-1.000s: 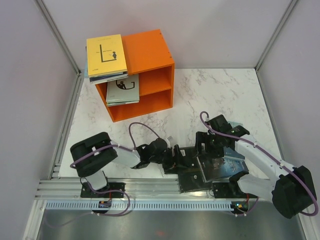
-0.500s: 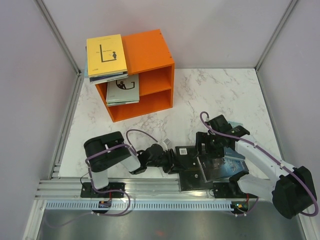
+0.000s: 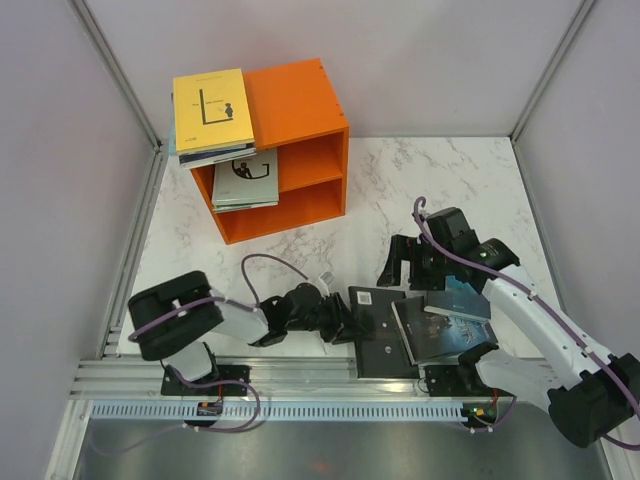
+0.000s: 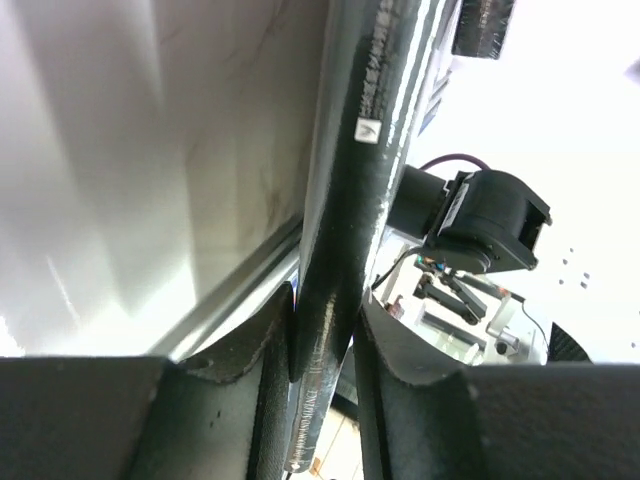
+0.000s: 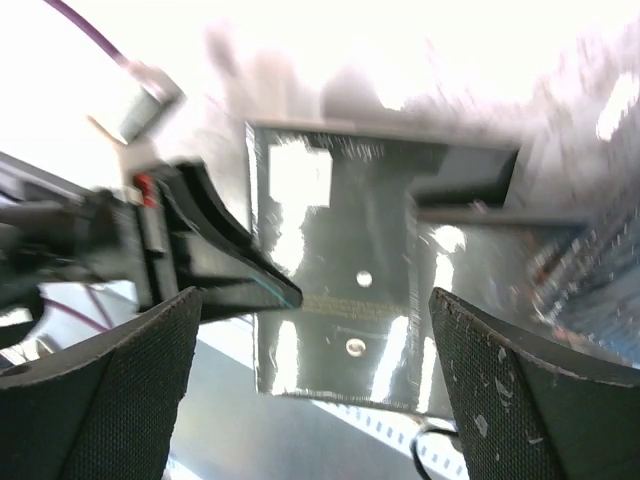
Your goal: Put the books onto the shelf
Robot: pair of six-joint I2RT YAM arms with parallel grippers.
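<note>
1. Left end effector (image 4: 325, 345): narrow, pinching the black book (image 4: 345, 200) by its edge. So shallow a hold could let the thin book twist or slip when lifted.
2. Right end effector (image 3: 408, 268): wide and empty, above the blue-grey book (image 3: 452, 322). This book appears to lie partly on the black one and may be dragged along.
3. Shelf (image 3: 300, 105): well apart, at the far left of the table (image 3: 420, 180).

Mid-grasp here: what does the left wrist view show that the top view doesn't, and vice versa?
Left wrist only: both fingers pressed on the edge of the black book, so the left gripper is shut on it. Top only: the orange shelf, the yellow book stacked on it, the open right gripper, and a blue book overlapping the black one. Both: the black book, the left gripper, the marble table.
</note>
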